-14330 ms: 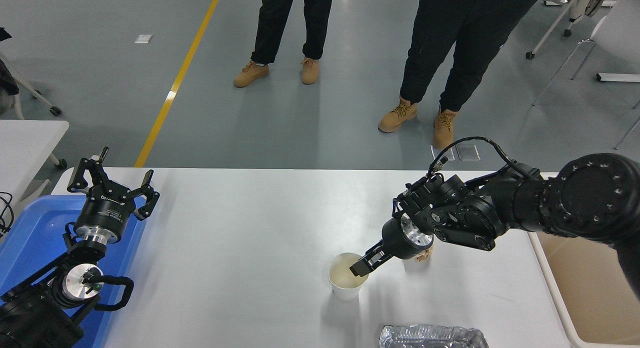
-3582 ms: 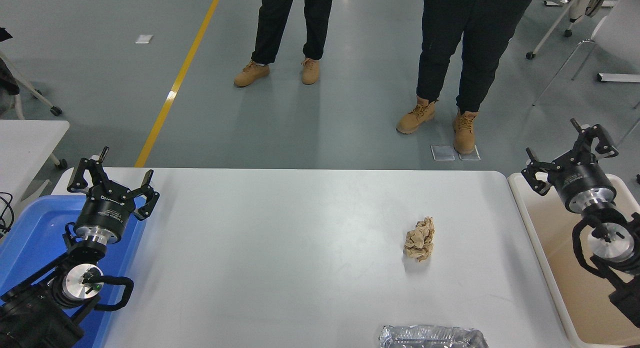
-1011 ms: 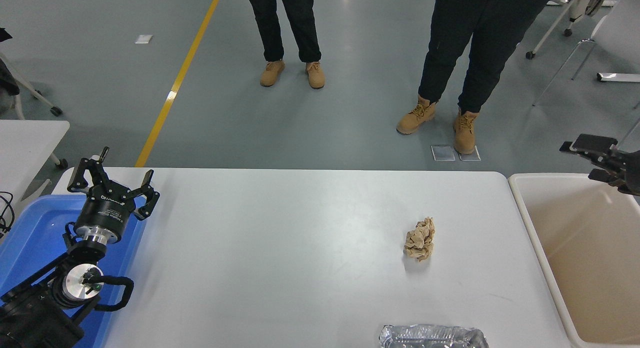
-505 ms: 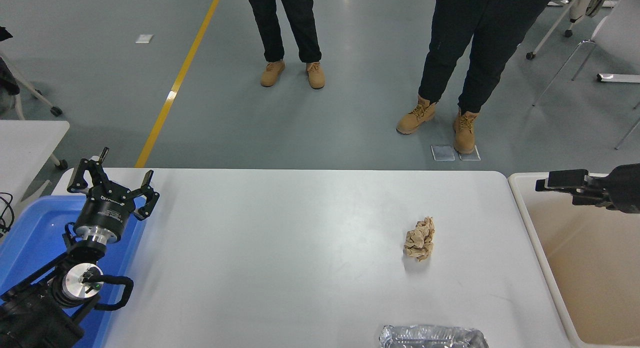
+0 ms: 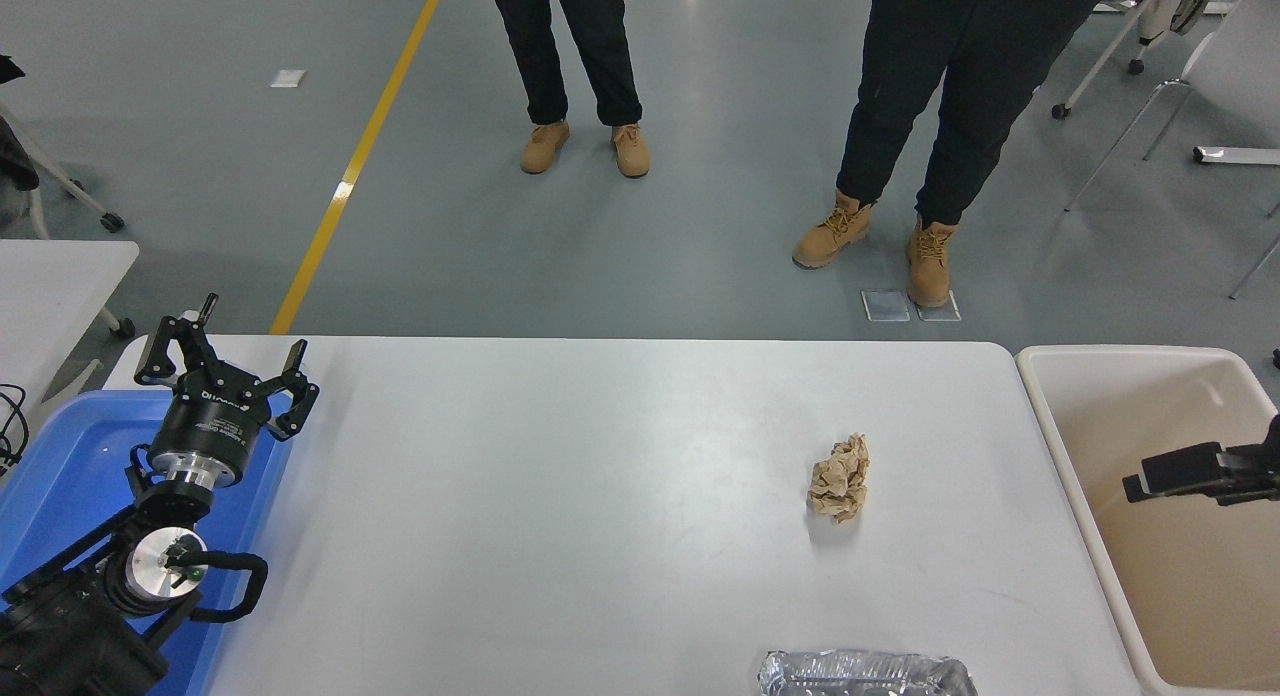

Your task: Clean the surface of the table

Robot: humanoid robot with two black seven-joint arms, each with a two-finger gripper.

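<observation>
The white table surface (image 5: 560, 496) fills the middle of the view. A crumpled brown paper ball (image 5: 838, 478) lies on it, right of centre. A crinkled foil piece (image 5: 865, 673) lies at the near edge. My left gripper (image 5: 225, 361) is open and empty, parked over the blue bin at the lower left. My right gripper (image 5: 1160, 474) comes in from the right edge, over the beige bin, well to the right of the paper ball. It is seen side-on and nothing shows in it.
A blue bin (image 5: 60, 456) sits at the table's left end and a beige bin (image 5: 1040, 376) at its right end. Two people in tan boots (image 5: 870, 241) stand beyond the far edge. A smaller white table (image 5: 50, 276) is at the left.
My right gripper has risen from low over the table and moved right to over the beige bin. The paper cup it held earlier is gone from the table. The left arm has not moved.
</observation>
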